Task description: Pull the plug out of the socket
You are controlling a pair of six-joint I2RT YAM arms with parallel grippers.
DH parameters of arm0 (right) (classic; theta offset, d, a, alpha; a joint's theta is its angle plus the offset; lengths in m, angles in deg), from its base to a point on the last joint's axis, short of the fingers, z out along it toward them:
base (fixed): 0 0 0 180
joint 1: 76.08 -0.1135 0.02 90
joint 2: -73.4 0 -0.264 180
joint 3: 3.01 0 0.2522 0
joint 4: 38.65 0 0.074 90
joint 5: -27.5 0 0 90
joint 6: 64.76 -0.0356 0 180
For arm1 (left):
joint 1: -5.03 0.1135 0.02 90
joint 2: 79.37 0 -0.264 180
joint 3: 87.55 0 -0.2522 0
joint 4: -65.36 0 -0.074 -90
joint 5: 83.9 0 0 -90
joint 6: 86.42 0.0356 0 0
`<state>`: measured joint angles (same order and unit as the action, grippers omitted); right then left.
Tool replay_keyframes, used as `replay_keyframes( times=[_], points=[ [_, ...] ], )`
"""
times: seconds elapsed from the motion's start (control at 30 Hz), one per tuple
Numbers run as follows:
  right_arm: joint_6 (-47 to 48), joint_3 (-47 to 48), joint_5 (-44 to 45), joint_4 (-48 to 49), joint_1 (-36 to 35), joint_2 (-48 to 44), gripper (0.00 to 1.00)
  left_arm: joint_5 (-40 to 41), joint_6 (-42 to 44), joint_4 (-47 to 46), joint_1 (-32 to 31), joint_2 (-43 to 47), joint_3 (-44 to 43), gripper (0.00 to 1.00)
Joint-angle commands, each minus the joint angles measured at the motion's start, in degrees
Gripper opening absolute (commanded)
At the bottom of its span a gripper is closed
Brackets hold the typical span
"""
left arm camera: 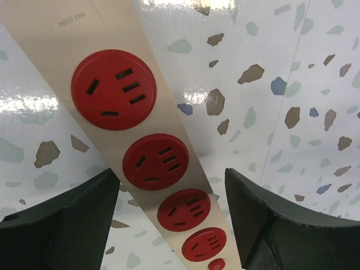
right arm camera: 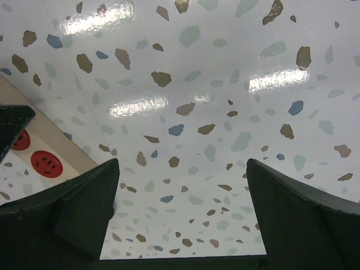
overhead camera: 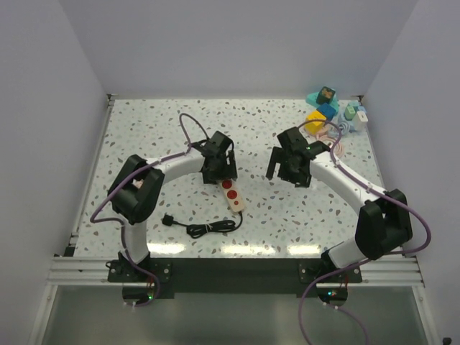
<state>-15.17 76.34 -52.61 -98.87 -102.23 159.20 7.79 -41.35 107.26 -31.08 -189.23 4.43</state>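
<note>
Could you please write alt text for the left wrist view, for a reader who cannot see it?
A cream power strip with four empty red outlets runs diagonally across a glossy speckled table, seen close from above. The left gripper is open, one black finger on each side of the strip's lower part.

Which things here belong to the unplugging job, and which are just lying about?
Job:
- power strip
- black plug, lying loose on the table
- its coiled cord

Lying about:
- coloured toy blocks, far right corner
</note>
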Motion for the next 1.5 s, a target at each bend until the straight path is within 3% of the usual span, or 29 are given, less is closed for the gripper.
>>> replay_keyframes(
  times=[0.0, 0.07, 0.1, 0.17, 0.2, 0.3, 0.4, 0.57, 0.7, 0.8, 0.93, 1.23, 1.43, 1.47],
  points=[
    [-1.08, -0.45, -0.04, 0.31, 0.57, -2.3, 0.99, 1.65, -3.59, -1.76, 0.17, -0.88, 0.52, 0.78],
    [-0.99, -0.28, -1.1, 0.49, 0.66, -1.78, 0.99, 1.3, -3.76, -2.04, 0.17, -1.84, -0.09, 0.74],
    [-0.91, -0.19, -1.45, 0.58, 0.75, -1.69, 0.99, 1.12, -3.59, -2.12, 0.26, -2.19, -0.53, 0.6],
    [-0.73, 0.16, -2.24, 0.84, 0.93, -1.51, 0.99, 0.51, -3.5, -2.12, 0.52, -3.42, -1.94, 0.44],
    [-0.64, 0.25, -2.59, 0.93, 0.93, -1.43, 0.99, 0.42, -3.33, -2.13, 0.78, -3.69, -2.81, 0.25],
    [-0.12, 0.25, -4.09, 1.54, 1.02, -1.07, 0.98, 0.5, -3.06, -1.34, 2.19, -4.92, -5.53, 0.0],
    [0.58, 0.07, -5.93, 2.24, 1.19, -0.72, 0.98, 1.55, -2.1, 1.12, 5.44, -6.59, -10.27, 0.0],
    [1.99, -0.37, -9.8, 4.44, 1.1, 0.77, 0.97, 2.0, 0.01, 3.75, 16.33, -11.33, -19.76, 0.0],
    [3.92, 0.16, -11.9, 5.5, 1.28, 2.62, 0.97, 2.88, 0.72, 6.48, 24.68, -18.09, -34.59, 0.0],
    [5.5, 1.13, -13.31, 6.2, 1.28, 4.55, 0.97, -0.18, -2.61, 4.74, 31.62, -22.75, -40.94, 0.0],
    [7.44, 2.79, -14.98, 8.13, 1.19, 6.83, 0.97, -4.5, -14.36, -3.95, 41.19, -25.48, -40.62, 0.0],
    [10.43, 6.13, -17.53, 10.77, 1.37, 12.72, 0.98, -4.42, -38.01, -30.22, 46.4, -29.26, -35.34, 0.0],
    [11.75, 7.01, -18.94, 11.56, 1.45, 15.27, 0.99, 0.48, -47.6, -31.13, 45.35, -32.44, -39.03, 0.0],
    [11.66, 7.1, -19.2, 11.65, 1.45, 15.45, 0.99, 1.29, -48.32, -30.69, 45.17, -32.17, -39.29, 0.05]
  ],
)
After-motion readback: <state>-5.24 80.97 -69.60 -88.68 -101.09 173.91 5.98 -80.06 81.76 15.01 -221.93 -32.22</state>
